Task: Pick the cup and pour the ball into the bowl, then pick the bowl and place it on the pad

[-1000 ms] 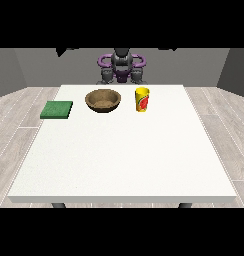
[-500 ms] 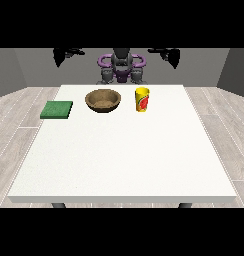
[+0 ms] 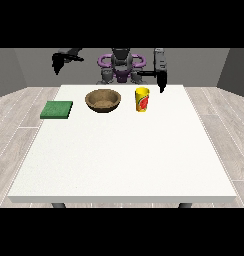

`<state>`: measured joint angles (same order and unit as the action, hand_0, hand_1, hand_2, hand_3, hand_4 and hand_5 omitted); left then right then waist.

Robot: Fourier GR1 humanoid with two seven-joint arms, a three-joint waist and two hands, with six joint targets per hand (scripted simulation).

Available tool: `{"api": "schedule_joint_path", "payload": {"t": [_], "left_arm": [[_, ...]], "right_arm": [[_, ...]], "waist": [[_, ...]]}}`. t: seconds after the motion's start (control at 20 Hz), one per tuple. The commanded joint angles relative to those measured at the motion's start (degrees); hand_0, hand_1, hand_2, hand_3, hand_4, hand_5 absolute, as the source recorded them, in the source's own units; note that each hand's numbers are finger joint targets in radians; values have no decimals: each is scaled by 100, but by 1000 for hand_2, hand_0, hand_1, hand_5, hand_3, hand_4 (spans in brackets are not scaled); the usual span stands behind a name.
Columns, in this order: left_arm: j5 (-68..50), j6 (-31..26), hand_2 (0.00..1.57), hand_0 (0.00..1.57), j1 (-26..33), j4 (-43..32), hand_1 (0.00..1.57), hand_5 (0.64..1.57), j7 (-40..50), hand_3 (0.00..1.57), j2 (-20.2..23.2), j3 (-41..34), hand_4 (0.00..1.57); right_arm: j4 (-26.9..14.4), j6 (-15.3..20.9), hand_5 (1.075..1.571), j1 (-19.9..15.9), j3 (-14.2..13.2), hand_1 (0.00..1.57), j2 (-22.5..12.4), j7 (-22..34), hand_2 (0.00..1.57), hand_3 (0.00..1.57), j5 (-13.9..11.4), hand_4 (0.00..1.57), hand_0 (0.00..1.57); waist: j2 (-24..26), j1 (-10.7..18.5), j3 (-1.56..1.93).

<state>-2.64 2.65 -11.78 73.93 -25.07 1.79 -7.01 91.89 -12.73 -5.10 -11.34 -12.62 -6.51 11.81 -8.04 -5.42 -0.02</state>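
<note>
A yellow cup (image 3: 142, 99) with a red mark stands upright on the white table (image 3: 124, 155), near its far edge. No ball shows from here. To its left sits a brown bowl (image 3: 103, 100), and further left lies a flat green pad (image 3: 57, 109). The hand at the view's right (image 3: 161, 80) hangs from its forearm with straight fingers pointing down, just right of the cup, behind it and apart from it. The hand at the view's left (image 3: 58, 63) is raised beyond the table's far left corner, above and behind the pad, holding nothing.
The robot's torso (image 3: 121, 65) stands behind the table's far edge, between both arms. Cup, bowl and pad sit in a row along the far side. The white tabletop stretches toward the camera, with grey floor around it.
Both arms have come down from the top of the view. The hand at the view's right swung inward and lowered beside the cup. Cup, bowl and pad have not moved.
</note>
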Motion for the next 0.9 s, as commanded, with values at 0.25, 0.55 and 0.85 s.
{"api": "schedule_joint_path", "payload": {"t": [0.25,0.55,0.85], "left_arm": [[-103,270,0,0,-919,-1889,0,1517,-1586,0,99,-569,0],[96,500,0,0,-1266,-2854,0,1520,-1897,0,-5,-342,0],[-78,333,0,0,-1853,-3599,0,1523,-2486,0,312,-672,0]], "right_arm": [[-272,-403,1570,-414,-272,0,-255,-315,0,0,292,0,0],[-830,-233,1571,-285,-86,0,73,-942,0,0,-212,0,0],[-1044,-402,1571,-539,-170,0,-30,-1294,0,0,-186,0,0]], "waist": [[-812,-357,-4],[-477,-128,0],[-1016,-242,-1]]}}
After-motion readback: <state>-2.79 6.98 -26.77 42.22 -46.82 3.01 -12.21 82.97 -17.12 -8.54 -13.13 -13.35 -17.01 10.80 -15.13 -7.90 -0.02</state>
